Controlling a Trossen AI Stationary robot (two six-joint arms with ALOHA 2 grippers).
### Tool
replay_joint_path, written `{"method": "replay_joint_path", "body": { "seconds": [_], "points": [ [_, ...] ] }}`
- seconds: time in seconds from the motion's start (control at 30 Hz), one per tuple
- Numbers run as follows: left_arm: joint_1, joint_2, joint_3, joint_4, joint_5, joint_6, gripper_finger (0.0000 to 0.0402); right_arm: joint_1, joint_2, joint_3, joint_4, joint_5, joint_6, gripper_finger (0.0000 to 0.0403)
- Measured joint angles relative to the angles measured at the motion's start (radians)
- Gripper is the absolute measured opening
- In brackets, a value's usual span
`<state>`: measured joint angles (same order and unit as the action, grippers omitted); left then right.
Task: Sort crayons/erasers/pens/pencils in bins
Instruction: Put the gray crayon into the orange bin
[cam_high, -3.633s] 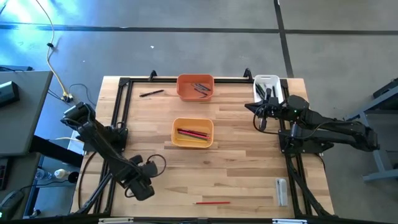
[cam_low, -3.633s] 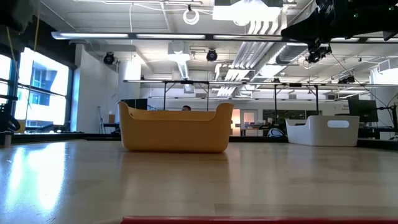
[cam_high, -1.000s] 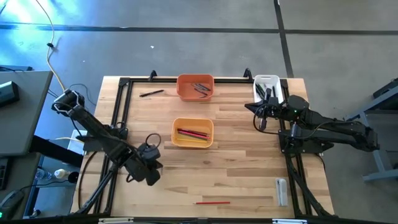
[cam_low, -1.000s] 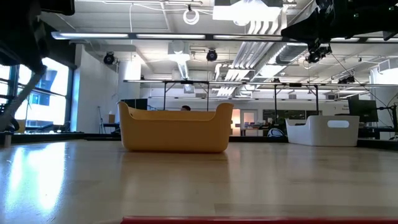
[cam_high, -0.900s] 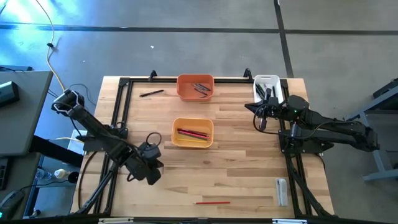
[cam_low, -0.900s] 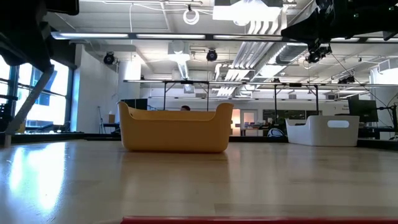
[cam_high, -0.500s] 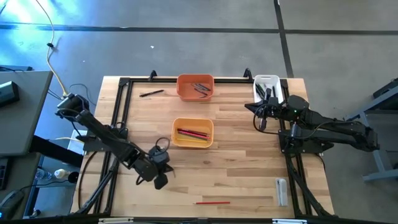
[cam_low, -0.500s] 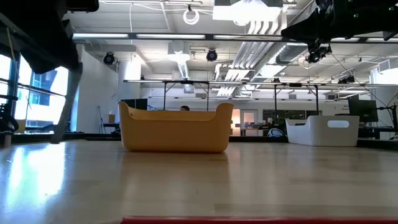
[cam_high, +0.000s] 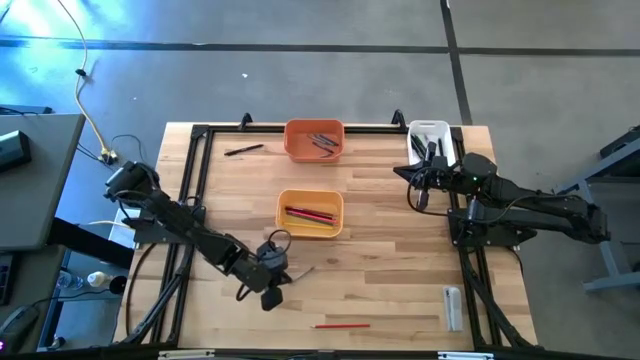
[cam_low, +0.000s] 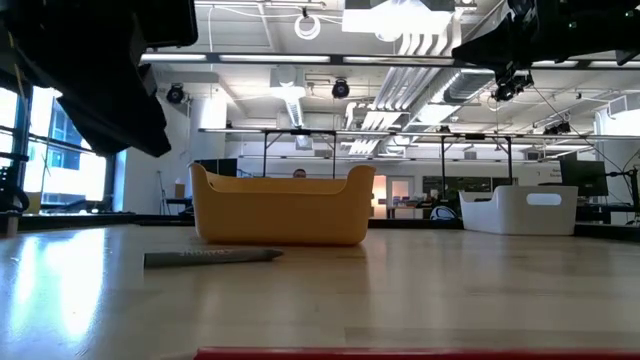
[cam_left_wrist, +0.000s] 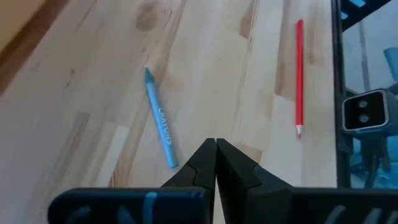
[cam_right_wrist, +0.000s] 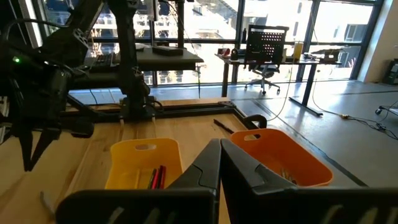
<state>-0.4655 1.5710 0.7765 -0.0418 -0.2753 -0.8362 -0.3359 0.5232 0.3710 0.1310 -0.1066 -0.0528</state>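
The left gripper (cam_high: 270, 297) hovered with fingers pressed together over the table (cam_high: 390, 280), near a blue crayon (cam_left_wrist: 161, 119) and a red pencil (cam_high: 341, 325). The yellow bin (cam_high: 310, 213) held red sticks, probably pencils. The right gripper (cam_high: 420, 194), also closed, waited near the white bin (cam_high: 428, 138).

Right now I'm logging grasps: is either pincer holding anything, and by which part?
Nothing is held. The left pincer is shut and empty above the blue crayon; the right pincer, also shut, is empty.
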Motion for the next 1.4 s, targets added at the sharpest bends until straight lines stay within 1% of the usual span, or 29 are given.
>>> {"method": "replay_joint_path", "body": {
  "seconds": [0.1,0.23,0.33,0.5,0.63,0.73,0.93,1.1,1.2,1.3,1.4],
  "points": [
    [0.001,0.032,0.000,0.008,0.000,-0.001,0.0009,0.000,0.000,0.000,-0.002,0.000,0.000,0.0000],
    [0.001,0.070,0.000,0.028,-0.006,-0.019,0.0038,0.000,0.000,0.000,-0.003,0.000,0.000,0.0000],
    [-0.004,0.102,0.014,0.016,-0.037,-0.020,0.0066,0.000,0.000,0.000,-0.003,0.000,0.000,0.0000],
    [-0.026,0.150,0.085,-0.058,-0.112,0.041,0.0107,0.000,0.000,0.000,-0.005,0.000,0.000,0.0000],
    [-0.034,0.191,0.125,-0.134,-0.129,0.044,0.0120,0.000,0.001,0.000,-0.007,0.000,0.000,0.0000],
    [-0.034,0.222,0.134,-0.126,-0.125,0.034,0.0121,0.000,0.002,0.000,-0.008,0.000,0.000,0.0000],
    [-0.033,0.261,0.134,-0.149,-0.103,0.015,0.0115,0.004,0.014,0.000,0.001,0.000,0.003,0.0000],
    [-0.034,0.280,0.136,-0.172,-0.100,0.003,0.0079,0.016,0.025,0.001,0.007,-0.002,0.010,0.0000],
    [-0.035,0.281,0.136,-0.174,-0.103,0.007,0.0048,0.055,0.041,0.001,0.009,-0.017,0.003,0.0000],
    [-0.036,0.282,0.136,-0.175,-0.112,0.008,0.0014,0.118,0.072,0.001,0.010,-0.018,-0.031,0.0000],
    [-0.039,0.283,0.135,-0.175,-0.116,0.009,0.0008,0.192,0.124,0.001,0.011,-0.004,-0.034,0.0000]
  ]
}}
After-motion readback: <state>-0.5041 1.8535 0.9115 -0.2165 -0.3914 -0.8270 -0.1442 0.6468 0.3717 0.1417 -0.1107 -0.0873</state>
